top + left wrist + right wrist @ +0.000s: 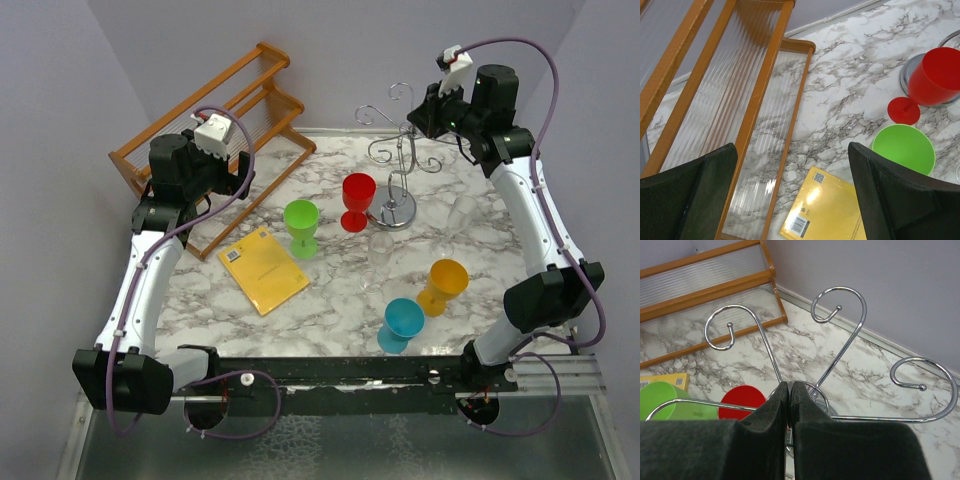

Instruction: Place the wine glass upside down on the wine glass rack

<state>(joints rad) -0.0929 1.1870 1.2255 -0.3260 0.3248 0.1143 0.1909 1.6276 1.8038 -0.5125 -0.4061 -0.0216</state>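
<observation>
1. Top view: wine glass rack point(400, 150) upright at the far middle of the worktop point(330, 310), with its round base just to the right of the red goblet point(358, 200). Clear wine glass point(380, 255) standing upright on the marble just in front of that base, between the green goblet point(301, 227) and the orange goblet point(443, 285). Blue goblet point(401, 322) nearest the arms. Yellow booklet point(263, 268) flat at the left, beside the wooden rack point(215, 130). Right end effector point(420, 118) up at the rack's top.
2. Left wrist view: left end effector point(791, 150) spread wide and holding nothing. Wooden rack, booklet corner and green goblet visible below, between the dark fingers.
3. Right wrist view: right end effector point(790, 385) pressed fully closed, tips right where the scroll-ended wire arms meet. No telling whether the tips touch the wire.
</observation>
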